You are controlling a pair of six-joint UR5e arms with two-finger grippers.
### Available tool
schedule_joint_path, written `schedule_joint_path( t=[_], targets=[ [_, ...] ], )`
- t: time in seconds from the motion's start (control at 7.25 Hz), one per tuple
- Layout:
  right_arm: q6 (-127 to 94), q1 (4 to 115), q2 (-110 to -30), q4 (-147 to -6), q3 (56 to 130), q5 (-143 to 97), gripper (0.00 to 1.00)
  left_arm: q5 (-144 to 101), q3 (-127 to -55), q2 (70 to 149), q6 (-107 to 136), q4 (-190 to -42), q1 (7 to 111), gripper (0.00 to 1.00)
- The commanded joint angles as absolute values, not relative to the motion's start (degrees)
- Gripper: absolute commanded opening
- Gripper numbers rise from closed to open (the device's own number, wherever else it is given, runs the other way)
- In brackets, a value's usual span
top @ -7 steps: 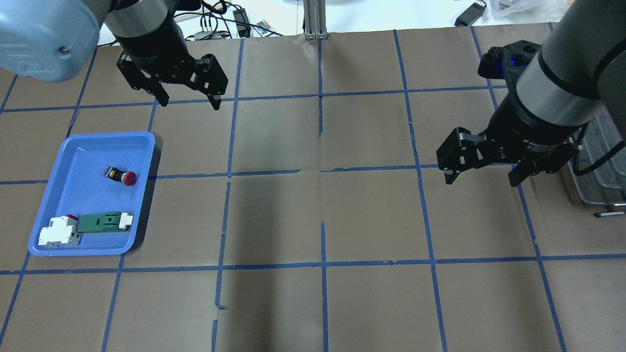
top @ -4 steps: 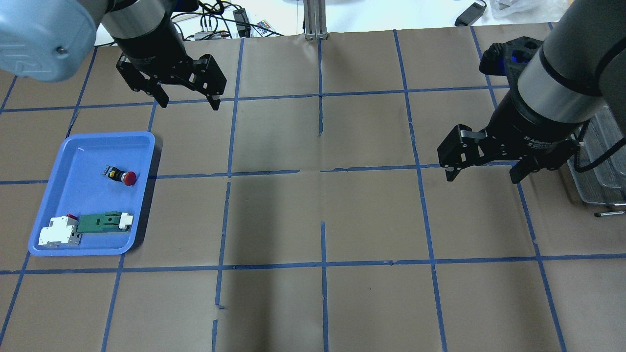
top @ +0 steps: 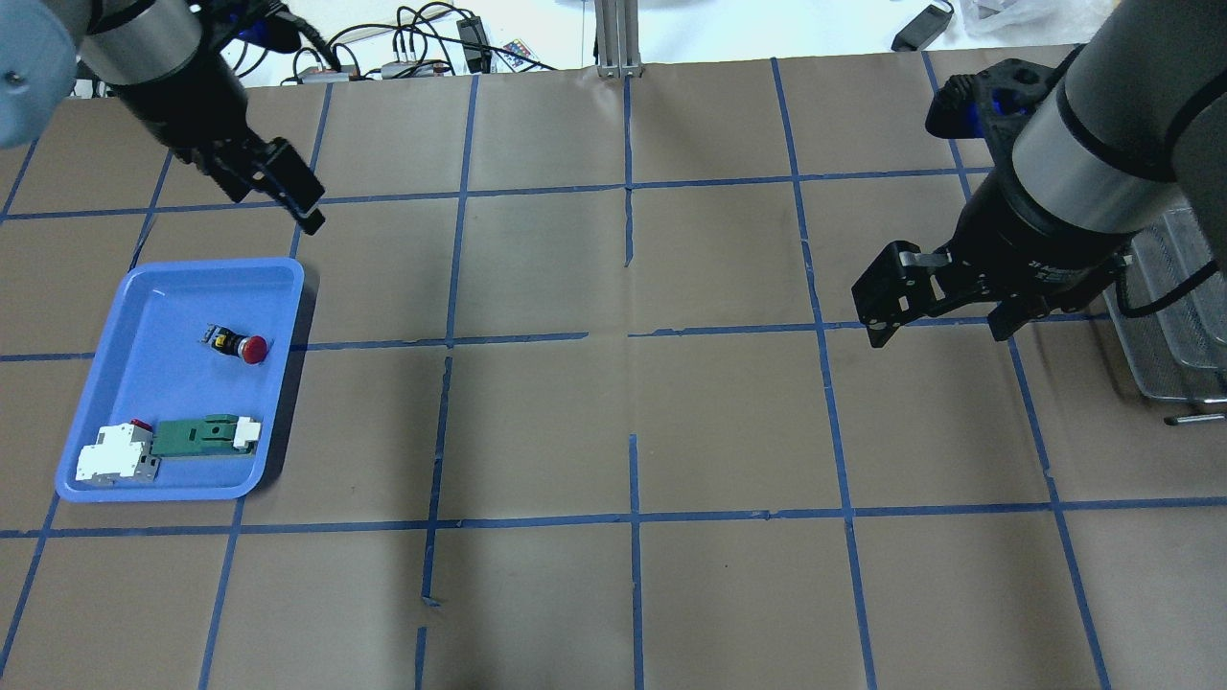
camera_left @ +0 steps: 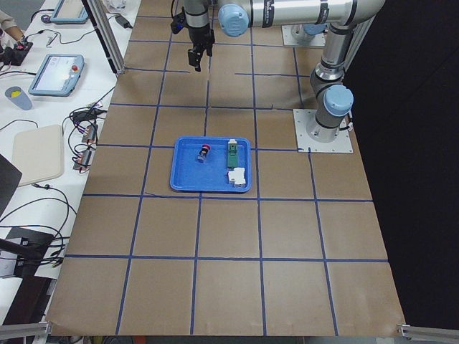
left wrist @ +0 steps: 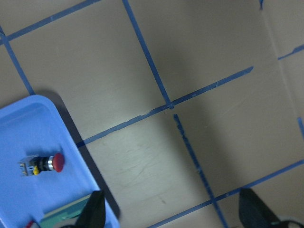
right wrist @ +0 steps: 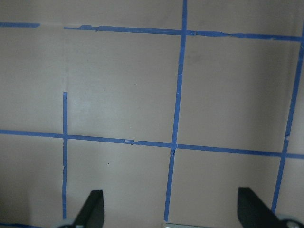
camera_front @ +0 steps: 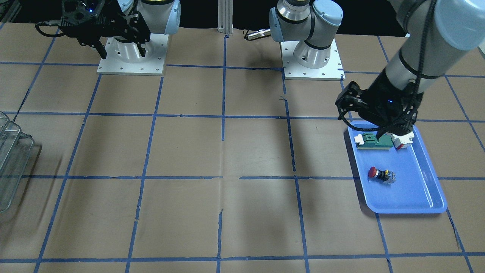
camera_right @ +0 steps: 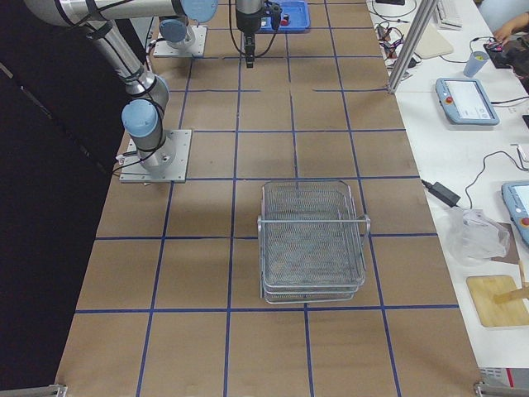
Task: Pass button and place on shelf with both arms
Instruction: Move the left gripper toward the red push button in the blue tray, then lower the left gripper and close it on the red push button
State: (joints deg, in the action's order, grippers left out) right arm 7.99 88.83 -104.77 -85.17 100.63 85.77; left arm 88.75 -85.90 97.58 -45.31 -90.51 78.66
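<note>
The button [top: 242,346] lies on its side in the blue tray [top: 173,287], red cap toward the table's middle. It also shows in the front view [camera_front: 380,174] and the left wrist view [left wrist: 42,164]. My left gripper [top: 288,196] is open and empty, high above the table just beyond the tray's far right corner; its fingers [left wrist: 92,211] frame bare table beside the tray. My right gripper [top: 937,331] is open and empty, above the table left of the wire shelf [top: 1179,326]. The shelf also shows in the right exterior view [camera_right: 312,240].
A green-and-white flat part [top: 206,434] and a white-and-red block [top: 115,452] lie at the tray's near end. Cables [top: 422,38] and an aluminium post [top: 618,38] stand at the table's far edge. Blue tape lines grid the brown table.
My left gripper has moved left toward the tray's far corner and turned about its wrist. My right gripper has shifted slightly toward the far side. The button has not moved.
</note>
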Motion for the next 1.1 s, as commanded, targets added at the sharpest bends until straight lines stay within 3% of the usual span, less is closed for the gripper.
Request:
schedule_joint_path(
  t=[0.0,0.41,0.69,0.97],
  targets=[
    [22.97,88.68,-103.89,-86.56,100.64,79.24,1.0,88.33,-88.41,99.83,-71.95,-87.9,67.29,1.0],
    [47.46,88.07,-100.56,-88.85,100.81,73.09,1.0,88.33,-88.23,107.64,-108.84,-82.31,59.26,1.0],
    [55.44,87.8,-98.7,-88.95,100.81,69.52,1.0,88.33,-88.33,112.56,-121.92,-78.17,57.74,1.0],
    [60.2,86.5,-98.7,-88.77,101.51,69.35,1.0,83.8,-92.78,116.53,-128.75,-71.58,57.74,1.0]
  ],
)
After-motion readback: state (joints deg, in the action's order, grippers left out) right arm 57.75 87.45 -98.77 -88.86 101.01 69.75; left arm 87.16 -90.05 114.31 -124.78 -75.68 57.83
